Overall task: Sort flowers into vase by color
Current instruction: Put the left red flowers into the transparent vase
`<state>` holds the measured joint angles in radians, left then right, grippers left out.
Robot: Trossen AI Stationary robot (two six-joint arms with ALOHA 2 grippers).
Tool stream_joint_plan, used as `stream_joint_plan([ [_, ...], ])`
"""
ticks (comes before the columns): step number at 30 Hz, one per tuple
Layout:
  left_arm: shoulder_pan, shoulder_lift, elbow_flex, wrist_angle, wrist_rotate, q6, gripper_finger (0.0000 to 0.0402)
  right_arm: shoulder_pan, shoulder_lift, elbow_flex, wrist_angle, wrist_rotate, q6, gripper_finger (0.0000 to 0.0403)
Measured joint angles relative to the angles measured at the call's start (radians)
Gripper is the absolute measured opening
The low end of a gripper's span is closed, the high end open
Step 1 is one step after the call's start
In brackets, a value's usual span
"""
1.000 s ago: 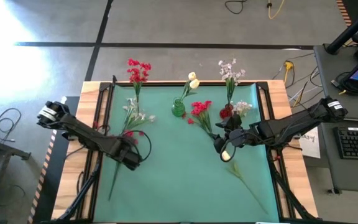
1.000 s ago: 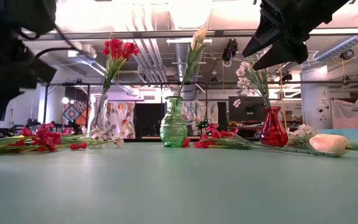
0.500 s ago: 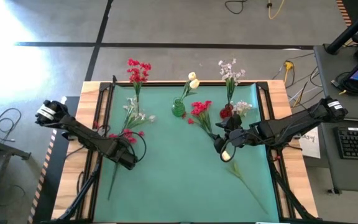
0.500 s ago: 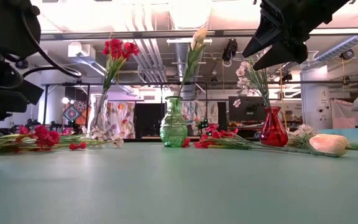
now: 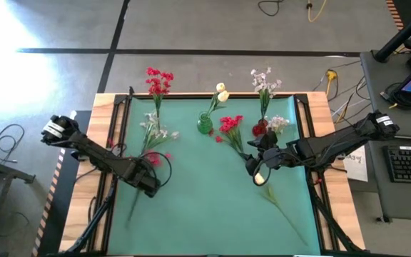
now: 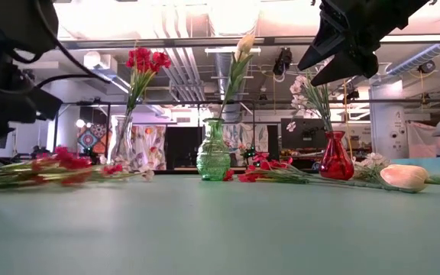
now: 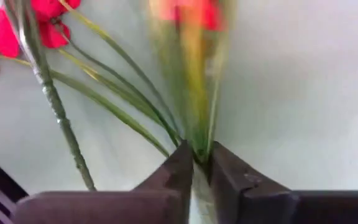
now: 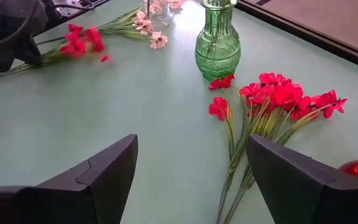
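Note:
My left gripper (image 5: 148, 180) is low over the mat's left side, shut on a red flower (image 5: 153, 158) whose long green stem (image 5: 130, 210) runs toward the near edge. A white spray (image 5: 152, 128) lies just beyond it. My right gripper (image 5: 255, 168) is open and empty above a cream bud (image 5: 260, 176) that lies on the mat. At the back, a clear vase (image 6: 122, 149) holds red blooms (image 5: 158, 80), a green vase (image 5: 205, 126) holds cream buds (image 5: 221, 91), and a red vase (image 5: 260, 130) holds pale sprays (image 5: 264, 81). My left gripper pinches the red flower's green stem (image 7: 199, 144) between its two fingers, below the blooms, among thin leaves. The blooms (image 7: 188, 12) stretch out ahead of the fingers. From these views I cannot tell whether the flower is clear of the mat.
A bunch of red flowers (image 5: 230, 128) lies on the mat between the green and red vases, and a white spray (image 5: 277, 123) lies by the red vase. A second stem lies beside my left gripper. The mat's middle is bare.
My left gripper has shifted a little on the mat's left side with the red flower. The flower's blooms have moved toward the table's right and show blurred now. My right arm has kept still.

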<state>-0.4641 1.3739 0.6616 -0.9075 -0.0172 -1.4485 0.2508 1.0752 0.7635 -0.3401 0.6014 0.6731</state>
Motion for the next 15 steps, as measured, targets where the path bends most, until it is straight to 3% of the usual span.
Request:
stream_joint_plan([
  [3,-0.001,0.000,0.027,0.000,0.001,0.037,0.0004,0.000,0.000,0.000,0.000,0.000,0.000,0.0290],
  [15,-0.032,-0.002,0.195,0.002,0.001,0.357,0.0000,0.000,0.000,0.000,0.000,-0.004,-0.002,0.0292],
])
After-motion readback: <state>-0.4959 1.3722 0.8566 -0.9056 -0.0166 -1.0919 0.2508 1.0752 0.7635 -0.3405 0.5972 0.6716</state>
